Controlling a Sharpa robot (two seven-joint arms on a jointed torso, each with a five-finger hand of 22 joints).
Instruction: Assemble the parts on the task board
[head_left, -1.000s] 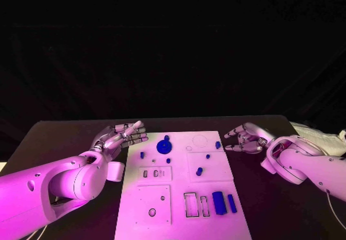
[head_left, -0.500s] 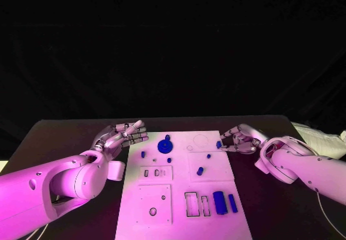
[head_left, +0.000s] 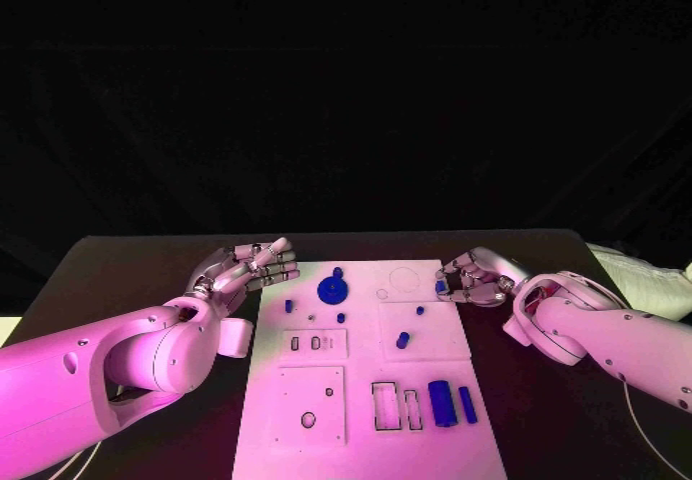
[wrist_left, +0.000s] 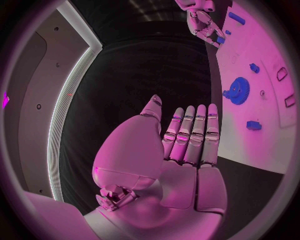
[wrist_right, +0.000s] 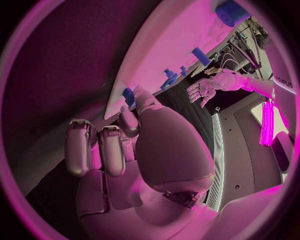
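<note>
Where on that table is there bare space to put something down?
Bare black table lies left of the left hand, and behind the task board. The board's far right corner is crowded: the right hand hovers at a small blue part.

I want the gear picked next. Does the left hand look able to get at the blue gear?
Probably yes. The left hand hovers open beside the task board edge, and the blue gear lies close by with nothing between them.

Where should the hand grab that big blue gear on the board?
Probably by its toothed rim, coming down from above: the blue gear lies flat on the task board, so only its rim and small raised hub offer the fingers purchase.
</note>
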